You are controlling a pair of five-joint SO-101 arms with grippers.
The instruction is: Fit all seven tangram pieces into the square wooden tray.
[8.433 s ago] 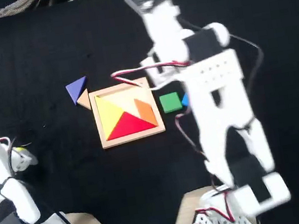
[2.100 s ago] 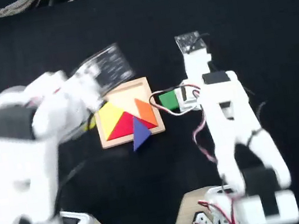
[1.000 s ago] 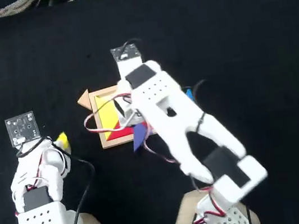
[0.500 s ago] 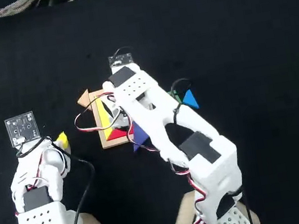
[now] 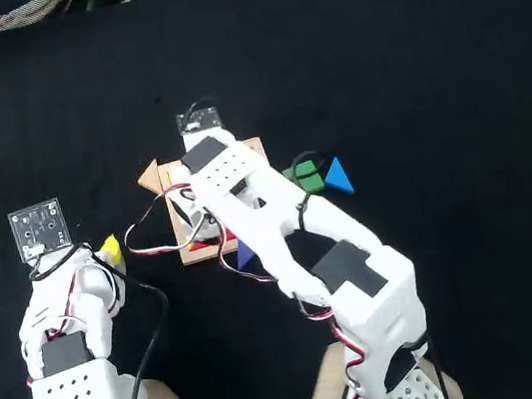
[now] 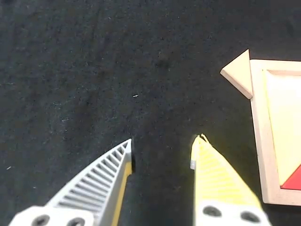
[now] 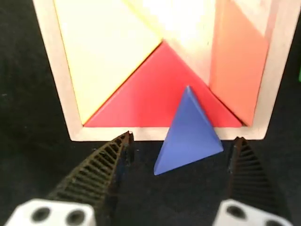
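Blue triangle [image 7: 188, 134] is propped across the rim of the tray [image 7: 51, 61], framed by the released right pincer [image 7: 181, 139]; left pincer [image 6: 163, 140] is also released. Light, rigid, slick wood is presumed, best gripped across two edges.

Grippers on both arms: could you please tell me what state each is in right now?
Left gripper: open, holding nothing.
Right gripper: open, straddling the blue triangle that overlaps the tray edge, not gripping it.

left gripper [image 6: 164, 140]: fingers spread, just beside the tray [image 6: 262, 136], not touching | tan triangle [image 6: 239, 73]: outside tray, against its corner | in tray: yellow piece [image 6: 288, 113], red piece [image 6: 293, 177] (both partly seen)
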